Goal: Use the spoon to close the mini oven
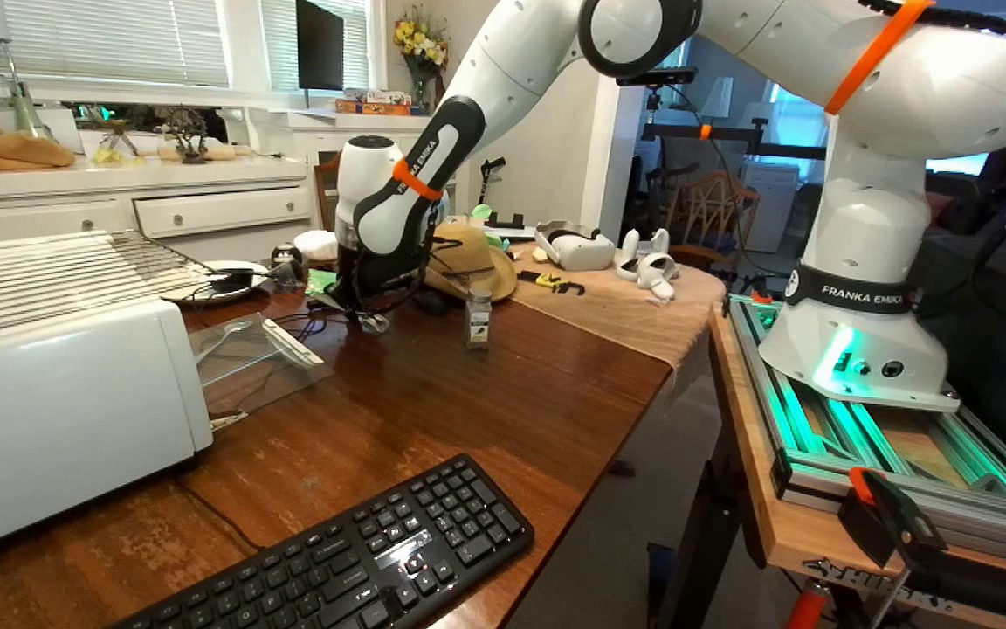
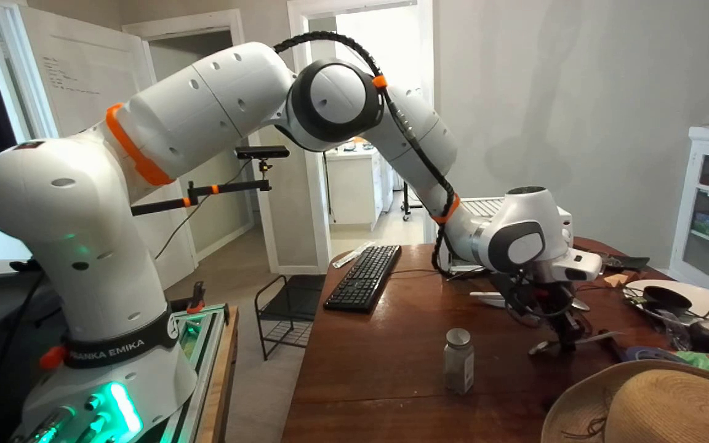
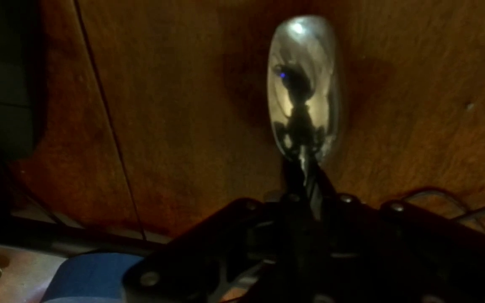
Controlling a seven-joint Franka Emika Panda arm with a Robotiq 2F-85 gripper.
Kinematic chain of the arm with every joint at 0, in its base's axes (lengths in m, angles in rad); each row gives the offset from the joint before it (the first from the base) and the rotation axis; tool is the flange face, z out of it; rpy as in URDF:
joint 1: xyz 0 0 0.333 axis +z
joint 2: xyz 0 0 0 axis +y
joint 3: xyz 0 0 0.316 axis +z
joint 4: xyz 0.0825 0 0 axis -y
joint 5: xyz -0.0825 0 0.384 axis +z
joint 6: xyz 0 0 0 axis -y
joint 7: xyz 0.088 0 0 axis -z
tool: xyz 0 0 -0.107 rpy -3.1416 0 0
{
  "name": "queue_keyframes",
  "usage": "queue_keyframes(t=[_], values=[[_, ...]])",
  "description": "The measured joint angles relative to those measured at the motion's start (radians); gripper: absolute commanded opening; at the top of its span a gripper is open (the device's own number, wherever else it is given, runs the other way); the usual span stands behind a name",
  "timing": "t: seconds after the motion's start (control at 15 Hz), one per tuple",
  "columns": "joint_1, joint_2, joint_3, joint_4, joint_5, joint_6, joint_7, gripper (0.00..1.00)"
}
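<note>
If reach is the point, the hold fits: wrist view has the gripper (image 3: 308,185) pinched narrow on the spoon (image 3: 303,88) by its handle — bowl out front, presumably to push. In an exterior view the mini oven (image 1: 66,419) has its glass door (image 1: 285,377) lowered, hence the tool, I guess. In an exterior view the spoon (image 2: 542,347) sits low — on the table (image 2: 391,357) or just above, can't tell.

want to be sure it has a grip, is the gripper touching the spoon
Touching: the wrist view shows the gripper shut on the spoon just behind its bowl.
</note>
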Motion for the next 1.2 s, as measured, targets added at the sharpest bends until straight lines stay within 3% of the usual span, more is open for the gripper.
queue_keyframes(t=[0.2, 0.53, 1.0, 1.2], values=[[-0.002, -0.010, -0.001, 0.001, 0.016, -0.012, 0.048, 0.02], [-0.027, -0.065, 0.004, 0.005, 0.135, -0.012, 0.160, 0.02], [-0.017, -0.070, 0.008, -0.015, 0.225, -0.009, 0.421, 0.02], [-0.017, -0.074, 0.034, -0.045, 0.204, -0.011, 0.364, 0.02]])
